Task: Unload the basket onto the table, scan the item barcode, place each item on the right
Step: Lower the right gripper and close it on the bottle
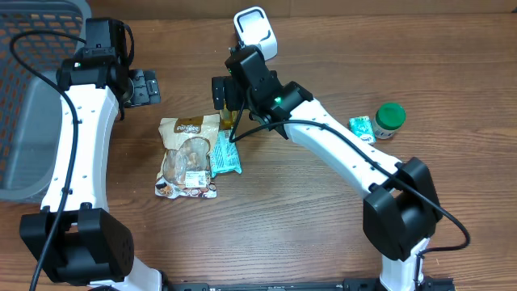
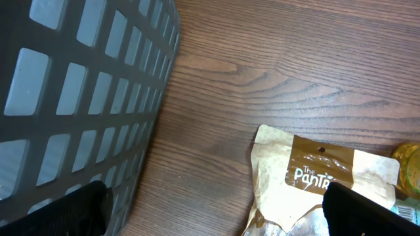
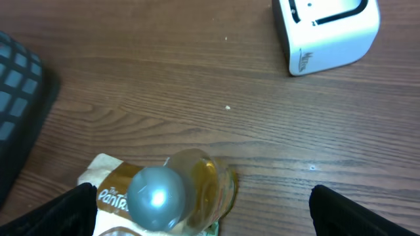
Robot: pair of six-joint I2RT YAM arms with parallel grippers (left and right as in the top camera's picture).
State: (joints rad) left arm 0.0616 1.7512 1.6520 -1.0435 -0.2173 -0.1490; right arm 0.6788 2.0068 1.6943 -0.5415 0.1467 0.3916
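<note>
The white barcode scanner (image 1: pixel 257 32) stands at the back of the table, also in the right wrist view (image 3: pixel 328 29). Several items lie mid-table: a brown-and-white snack bag (image 1: pixel 190 153), a teal packet (image 1: pixel 226 153) and a small bottle of yellow liquid (image 1: pixel 234 121) with a silver cap (image 3: pixel 157 196). My right gripper (image 1: pixel 226 97) hangs open above the bottle (image 3: pixel 210 183), holding nothing, its fingers (image 3: pixel 361 213) wide on either side. Back left of the bag (image 2: pixel 321 177), near the basket, my left gripper (image 1: pixel 145 86) stands open and empty.
A grey mesh basket (image 1: pixel 24 121) fills the left edge of the table, close beside the left gripper (image 2: pixel 216 219). A green-capped jar (image 1: pixel 390 120) and a small teal packet (image 1: pixel 361 127) sit at the right, beside the right arm's forearm.
</note>
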